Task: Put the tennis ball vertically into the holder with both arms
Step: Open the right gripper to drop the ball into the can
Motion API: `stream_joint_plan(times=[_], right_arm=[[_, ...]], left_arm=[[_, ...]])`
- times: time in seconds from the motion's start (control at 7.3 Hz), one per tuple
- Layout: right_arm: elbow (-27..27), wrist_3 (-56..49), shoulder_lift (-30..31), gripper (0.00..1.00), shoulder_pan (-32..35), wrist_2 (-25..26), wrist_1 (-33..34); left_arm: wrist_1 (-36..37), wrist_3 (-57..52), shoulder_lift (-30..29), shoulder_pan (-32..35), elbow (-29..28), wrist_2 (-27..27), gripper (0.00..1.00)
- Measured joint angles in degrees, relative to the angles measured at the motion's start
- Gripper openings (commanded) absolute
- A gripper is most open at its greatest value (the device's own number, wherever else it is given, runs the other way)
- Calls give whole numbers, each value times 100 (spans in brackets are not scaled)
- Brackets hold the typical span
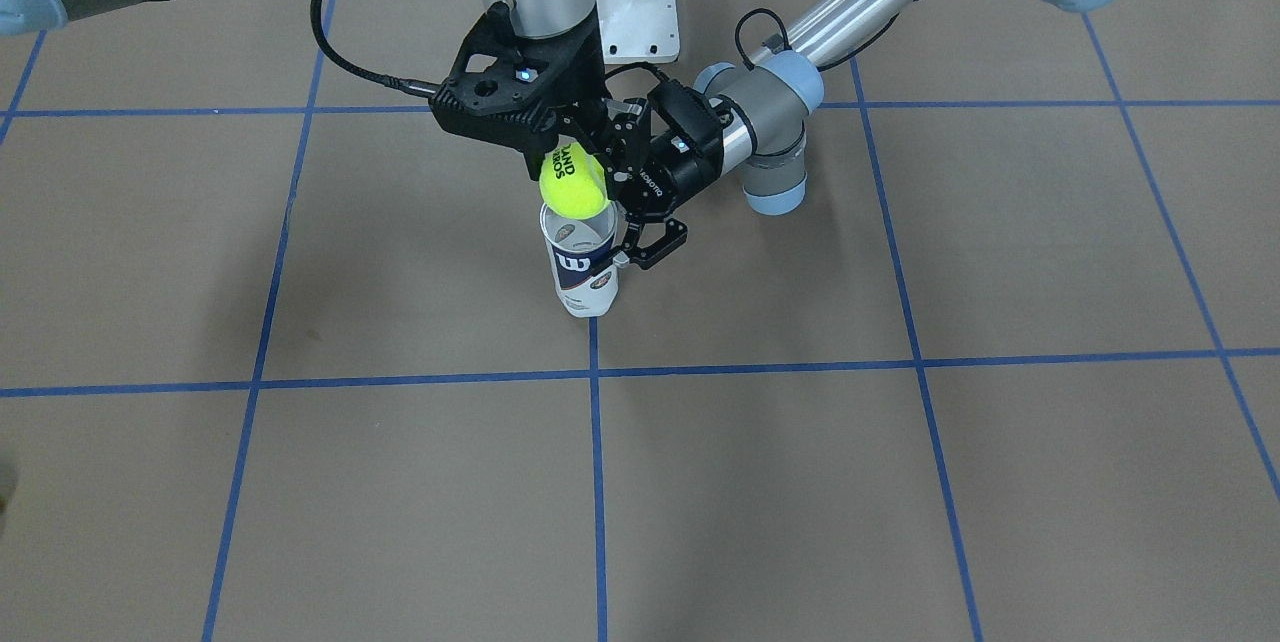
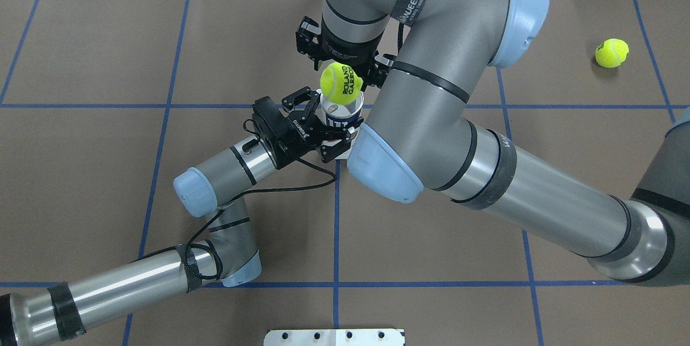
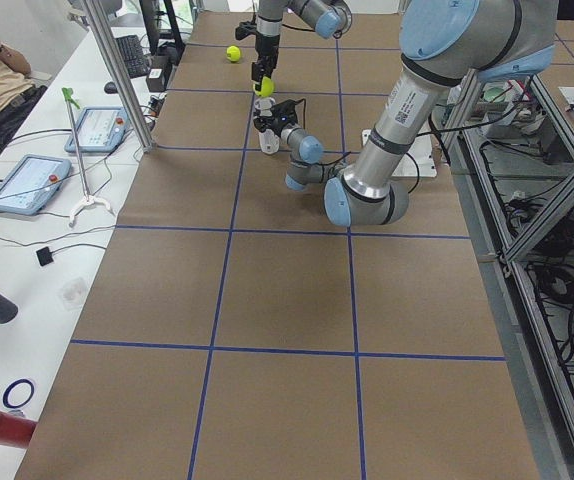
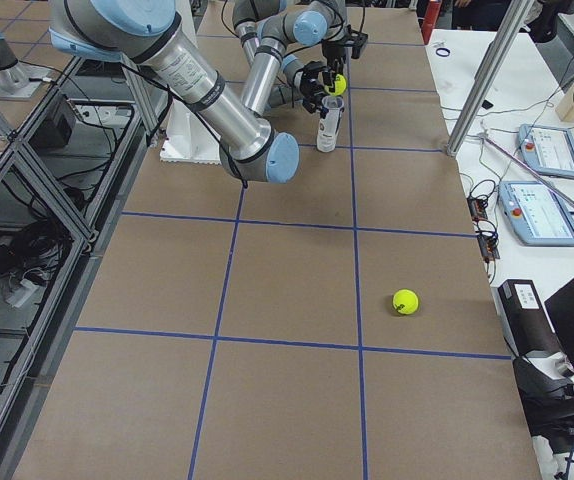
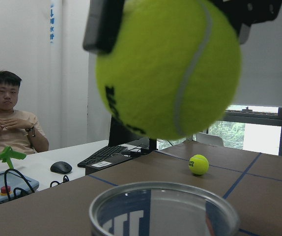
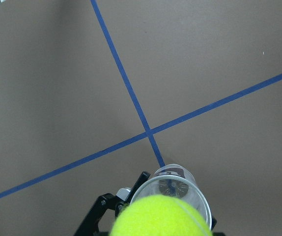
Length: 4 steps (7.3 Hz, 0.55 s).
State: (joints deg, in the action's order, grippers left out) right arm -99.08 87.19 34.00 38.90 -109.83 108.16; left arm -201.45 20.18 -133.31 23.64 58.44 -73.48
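The tennis ball [image 1: 572, 184] hangs straight above the holder [image 1: 583, 262], pinched at its sides by the right arm's fingers [image 5: 103, 24], which point down. The left arm's fingers [image 2: 330, 146] reach in level from about 8 o'clock in the overhead view and are clasped around the holder's upper wall. The holder stands upright on the worktop [image 1: 900, 482], with its long axis vertical and its open mouth facing up. The left wrist view shows a clear gap between the ball and the mouth, the two nearly in line. I reckon the next move is to let go of the ball, and it falls to the right arm. A spare ball [image 2: 612, 53] lies at 2 o'clock, well apart.
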Motion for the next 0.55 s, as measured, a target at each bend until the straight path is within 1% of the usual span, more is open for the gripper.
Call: stream_joint_plan(times=[0.55], right_arm=[[-70,-33,15,100,5,5,11]], left_arm=[[0,-5,12,0,1,0,84]])
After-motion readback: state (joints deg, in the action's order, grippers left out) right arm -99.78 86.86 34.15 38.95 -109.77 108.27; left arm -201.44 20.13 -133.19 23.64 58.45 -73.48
